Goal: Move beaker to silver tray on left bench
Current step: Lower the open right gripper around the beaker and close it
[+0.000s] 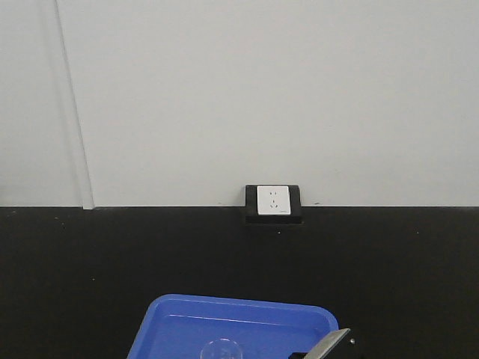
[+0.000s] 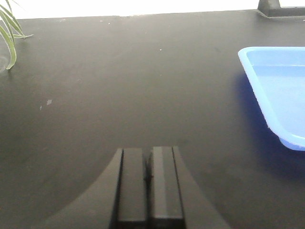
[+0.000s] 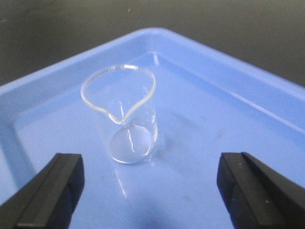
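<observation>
The beaker [image 3: 121,114] is small, clear glass with a pour lip. It stands upright inside a blue plastic tray [image 3: 224,71]; its rim also shows faintly at the bottom of the front view [image 1: 221,348]. My right gripper [image 3: 150,164] is open, with its black fingers [image 3: 52,186] wide apart just short of the beaker and touching nothing. My left gripper [image 2: 148,160] is shut and empty, low over a black countertop [image 2: 119,81] to the left of the blue tray [image 2: 281,86]. The silver tray is out of view. I cannot tell whether this countertop is the left bench.
A white wall rises behind the countertop [image 1: 90,262], with a white socket in a black housing [image 1: 273,203] at its foot. Green plant leaves [image 2: 8,33] reach in at the far left of the left wrist view.
</observation>
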Motion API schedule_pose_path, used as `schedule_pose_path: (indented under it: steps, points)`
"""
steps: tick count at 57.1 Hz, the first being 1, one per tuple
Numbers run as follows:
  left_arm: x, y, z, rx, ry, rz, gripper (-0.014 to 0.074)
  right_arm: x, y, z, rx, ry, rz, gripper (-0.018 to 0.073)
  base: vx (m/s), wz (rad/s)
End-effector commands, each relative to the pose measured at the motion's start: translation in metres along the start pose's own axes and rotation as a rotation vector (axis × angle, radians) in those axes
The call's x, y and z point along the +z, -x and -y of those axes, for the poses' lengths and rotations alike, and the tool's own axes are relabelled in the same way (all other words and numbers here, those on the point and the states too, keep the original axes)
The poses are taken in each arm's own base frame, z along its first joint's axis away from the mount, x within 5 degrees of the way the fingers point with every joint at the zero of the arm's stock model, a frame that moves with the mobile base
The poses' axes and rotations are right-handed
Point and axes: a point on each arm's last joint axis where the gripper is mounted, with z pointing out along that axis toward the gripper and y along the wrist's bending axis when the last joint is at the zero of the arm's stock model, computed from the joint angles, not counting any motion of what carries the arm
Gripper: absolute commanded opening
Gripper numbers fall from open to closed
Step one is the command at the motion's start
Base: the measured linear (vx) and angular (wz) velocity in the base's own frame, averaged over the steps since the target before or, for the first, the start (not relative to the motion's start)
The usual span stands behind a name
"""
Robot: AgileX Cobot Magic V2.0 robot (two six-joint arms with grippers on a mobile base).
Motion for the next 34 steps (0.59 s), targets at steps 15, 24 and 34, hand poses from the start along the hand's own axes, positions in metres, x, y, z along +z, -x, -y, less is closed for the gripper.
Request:
schedule_pose_path:
  steps: [15,24,34]
  points:
    - [0.002,-0.001,0.001,-0.001,-0.007,0.066,0.0001,0.055,0.025,-0.006,-0.033,0.090,0.150,0.0597,0.00,0.00]
    - [0.002,-0.001,0.001,-0.001,-0.007,0.066,0.0001,0.078,0.025,-0.002,-0.018,0.100,0.158,0.0594,0.00,0.00]
    - [0.002,-0.001,0.001,-0.001,-0.007,0.066,0.0001,0.100,0.031,0.005,0.019,0.111,0.186,0.0594,0.00,0.00]
